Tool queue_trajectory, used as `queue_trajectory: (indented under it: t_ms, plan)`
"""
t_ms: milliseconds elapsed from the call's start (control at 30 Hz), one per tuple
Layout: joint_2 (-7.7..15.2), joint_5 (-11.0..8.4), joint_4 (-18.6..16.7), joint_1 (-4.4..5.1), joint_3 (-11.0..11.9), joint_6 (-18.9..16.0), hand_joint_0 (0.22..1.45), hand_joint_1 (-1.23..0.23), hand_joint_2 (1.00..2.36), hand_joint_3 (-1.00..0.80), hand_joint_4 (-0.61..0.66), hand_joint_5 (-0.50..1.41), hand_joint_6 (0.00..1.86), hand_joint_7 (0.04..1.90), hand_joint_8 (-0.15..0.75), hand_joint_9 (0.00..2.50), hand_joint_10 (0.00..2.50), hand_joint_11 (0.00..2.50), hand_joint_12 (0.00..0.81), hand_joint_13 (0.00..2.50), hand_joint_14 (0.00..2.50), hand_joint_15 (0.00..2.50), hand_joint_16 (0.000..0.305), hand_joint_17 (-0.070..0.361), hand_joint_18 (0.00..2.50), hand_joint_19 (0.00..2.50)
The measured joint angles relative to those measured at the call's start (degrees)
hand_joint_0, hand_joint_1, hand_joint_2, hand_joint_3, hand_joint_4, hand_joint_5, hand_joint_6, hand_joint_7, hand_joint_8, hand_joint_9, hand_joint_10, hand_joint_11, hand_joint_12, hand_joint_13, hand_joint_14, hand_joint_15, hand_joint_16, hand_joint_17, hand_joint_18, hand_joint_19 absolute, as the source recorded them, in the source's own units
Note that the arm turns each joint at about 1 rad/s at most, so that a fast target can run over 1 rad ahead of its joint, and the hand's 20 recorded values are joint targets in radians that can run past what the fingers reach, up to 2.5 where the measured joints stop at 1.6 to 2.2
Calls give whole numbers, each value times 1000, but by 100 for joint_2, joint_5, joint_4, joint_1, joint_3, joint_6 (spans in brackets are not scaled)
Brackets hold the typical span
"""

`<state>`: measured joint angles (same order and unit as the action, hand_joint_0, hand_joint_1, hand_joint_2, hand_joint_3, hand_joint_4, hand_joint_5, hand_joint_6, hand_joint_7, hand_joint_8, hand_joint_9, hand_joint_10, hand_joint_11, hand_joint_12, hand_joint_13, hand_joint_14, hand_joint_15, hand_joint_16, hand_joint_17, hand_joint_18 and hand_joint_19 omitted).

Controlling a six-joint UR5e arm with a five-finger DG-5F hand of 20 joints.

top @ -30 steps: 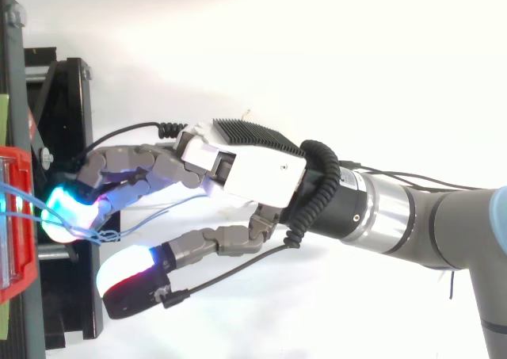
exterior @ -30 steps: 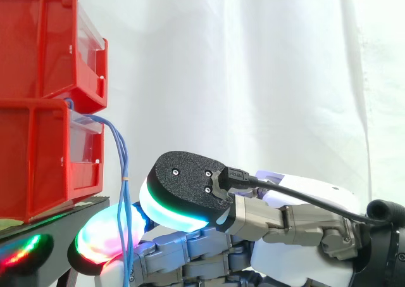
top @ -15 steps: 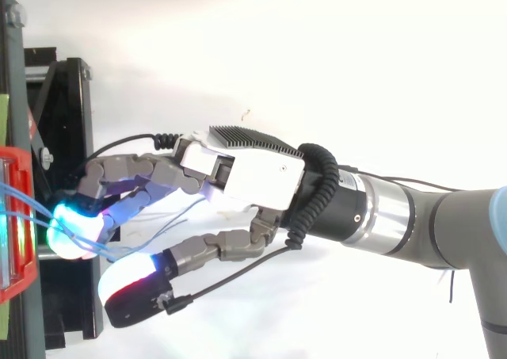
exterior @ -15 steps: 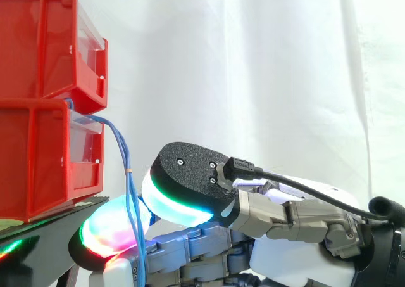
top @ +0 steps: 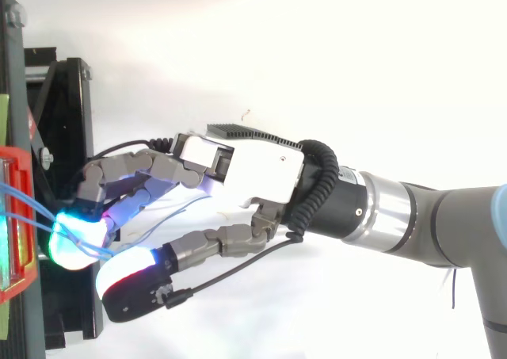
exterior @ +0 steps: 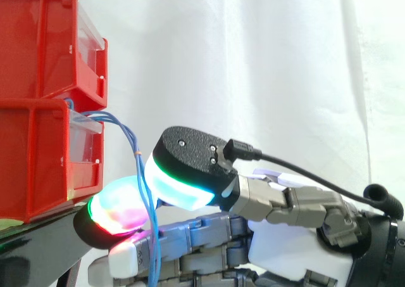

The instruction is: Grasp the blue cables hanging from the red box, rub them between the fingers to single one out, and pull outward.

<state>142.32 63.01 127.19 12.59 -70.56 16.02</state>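
Versus a second ago: at the red box (exterior: pixel 38 166) on the left the blue cables (exterior: pixel 137 151) slant out further right, dragged by the hand (top: pixel 261 169). Fingertips (exterior: pixel 117 211) and thumb clamped on the bundle, just right of the black stand (top: pixel 67 105). Likely best: roll pads lightly, avoid stand edge; right side open for pulling.

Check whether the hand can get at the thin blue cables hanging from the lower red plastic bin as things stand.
Probably yes: the hand is at the thin blue cables, which run from the lower red plastic bin down between its glowing fingers, apparently pinched. Nothing stands between them.
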Motion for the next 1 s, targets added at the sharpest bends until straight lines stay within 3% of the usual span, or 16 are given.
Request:
queue_trajectory:
  t_ms: [400, 867, 1000]
  plan:
    - [-285, 4, 728, -8, 8, -70, 597, -687, 1001, -481, 222, -151, 744, 1029, 347, 842, 9, 475, 356, 604, 11, 327, 49, 111, 474, 494]
    - [-453, 5, 1151, -35, 13, -145, 619, -766, 1000, -500, 236, -136, 735, 1091, 346, 862, 9, 474, 355, 627, 11, 322, 48, 109, 507, 485]
    - [-457, 2, 1238, -36, 39, -187, 629, -765, 1007, -417, 195, -145, 758, 1135, 345, 859, 9, 482, 354, 633, 11, 326, 48, 109, 506, 484]
